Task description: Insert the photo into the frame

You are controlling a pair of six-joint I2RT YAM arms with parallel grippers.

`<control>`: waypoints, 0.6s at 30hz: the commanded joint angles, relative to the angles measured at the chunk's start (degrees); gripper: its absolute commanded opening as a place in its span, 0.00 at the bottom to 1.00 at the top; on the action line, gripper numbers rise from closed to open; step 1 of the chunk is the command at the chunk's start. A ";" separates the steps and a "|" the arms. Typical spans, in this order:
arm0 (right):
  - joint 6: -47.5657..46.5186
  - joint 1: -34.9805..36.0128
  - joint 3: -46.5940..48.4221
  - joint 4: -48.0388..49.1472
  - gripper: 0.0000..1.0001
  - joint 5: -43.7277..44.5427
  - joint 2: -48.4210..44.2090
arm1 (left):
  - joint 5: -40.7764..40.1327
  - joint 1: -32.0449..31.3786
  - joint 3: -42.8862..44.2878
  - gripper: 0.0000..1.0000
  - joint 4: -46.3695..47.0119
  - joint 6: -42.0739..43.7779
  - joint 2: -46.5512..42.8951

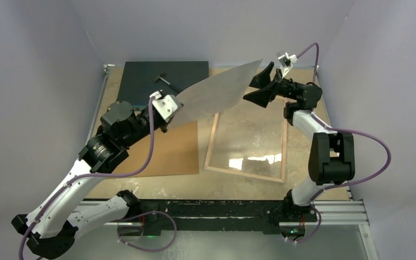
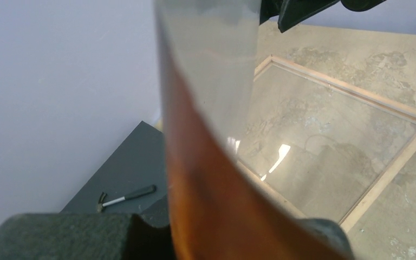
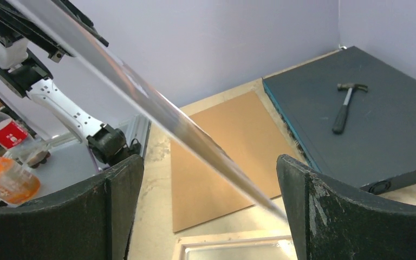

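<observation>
Photo (image 1: 216, 93) aloft, frame (image 1: 285, 142) flat at its 5 o'clock.
Left gripper (image 1: 169, 115) pinches the 8 o'clock corner; right gripper (image 1: 261, 84) gapes just short of the 2 o'clock edge and should close squarely before lowering.

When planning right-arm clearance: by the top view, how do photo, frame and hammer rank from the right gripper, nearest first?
1. The photo, just short of the right gripper's open jaws.
2. The frame, lying flat just below it.
3. The hammer, far left on the dark box.
</observation>
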 commanded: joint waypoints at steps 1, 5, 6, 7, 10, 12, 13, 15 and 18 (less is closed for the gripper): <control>-2.31 -0.06 3.89 32.74 0.95 -0.91 -0.04 | 1.77 -0.05 2.63 0.00 0.01 0.87 -0.38; -2.98 0.86 6.02 33.01 0.94 -1.14 0.19 | 2.07 -0.04 2.68 0.00 -0.03 0.76 -0.38; -2.57 1.77 6.68 32.97 0.93 -2.04 0.26 | 1.96 -0.03 2.71 0.00 0.05 0.76 -0.33; -2.27 2.75 7.12 32.98 0.92 -2.86 0.23 | 1.74 -0.06 2.75 0.00 0.17 0.68 -0.25; -2.60 4.73 5.22 32.98 0.86 -3.31 -1.76 | 0.96 -0.07 3.00 0.00 0.56 0.50 0.01; -3.39 5.44 2.64 32.88 0.82 -3.21 -3.88 | -0.11 -0.05 2.85 0.00 1.16 0.60 0.09; -3.58 5.59 1.37 32.92 0.79 -3.28 -5.01 | -0.66 -0.02 2.93 0.00 1.56 0.96 0.21; -3.45 5.87 -0.32 32.92 0.74 -3.50 -6.78 | -1.69 -0.05 2.94 0.00 2.42 2.11 0.56; -2.77 6.11 -0.66 32.75 0.58 -3.94 -8.39 | -2.33 -0.04 3.49 0.00 3.23 2.21 1.74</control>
